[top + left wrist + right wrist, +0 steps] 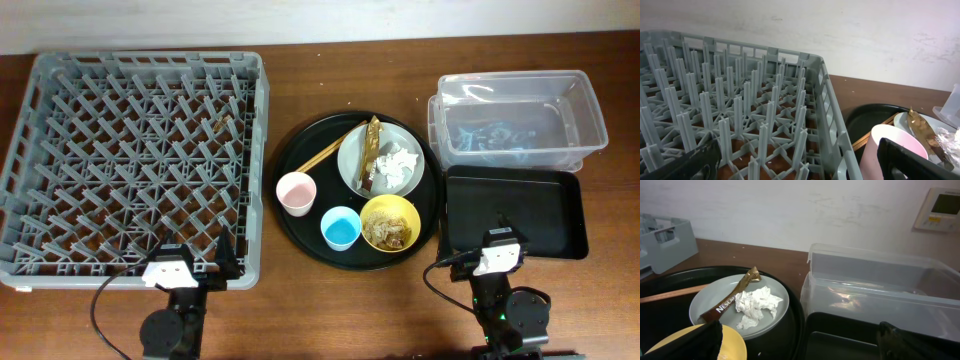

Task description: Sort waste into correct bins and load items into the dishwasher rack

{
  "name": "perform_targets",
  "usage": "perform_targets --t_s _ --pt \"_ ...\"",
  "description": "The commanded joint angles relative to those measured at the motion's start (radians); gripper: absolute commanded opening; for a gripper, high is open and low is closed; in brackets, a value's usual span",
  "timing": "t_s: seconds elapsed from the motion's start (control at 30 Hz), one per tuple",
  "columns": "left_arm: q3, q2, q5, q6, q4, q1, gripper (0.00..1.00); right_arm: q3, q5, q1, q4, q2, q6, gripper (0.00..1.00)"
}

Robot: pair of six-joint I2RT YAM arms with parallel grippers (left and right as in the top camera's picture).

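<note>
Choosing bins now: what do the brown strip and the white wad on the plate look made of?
Brown strip: likely glossy foil or plastic film, judging by its sheen, sharp creases and printed lettering. White wad: apparently soft matte paper tissue, crumpled into irregular folds.

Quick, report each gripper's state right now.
Left gripper: open, holding nothing.
Right gripper: open, holding nothing.
</note>
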Motion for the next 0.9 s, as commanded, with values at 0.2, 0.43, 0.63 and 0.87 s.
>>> perform_targets --t_s 0.2,0.43,0.63,0.87 --pt "-0.002 0.004 0.003 -0.009 -0.005 0.002 0.99 -0.007 -0.005 -0.005 -0.001 -0.004 -0.007 0.98" --pt "-0.002 0.004 0.004 -0.009 -0.005 0.002 0.99 -0.007 -0.005 -0.005 -0.001 -0.004 -0.007 0.99" --pt "-0.002 0.004 0.004 -0.009 -0.005 0.002 0.99 -0.007 -0.005 -0.005 -0.001 -0.004 -0.007 0.98" --pt "-0.002 0.004 0.003 -0.009 -0.002 0.002 0.99 -0.007 -0.040 -0.005 0.001 -0.004 -0.006 0.98"
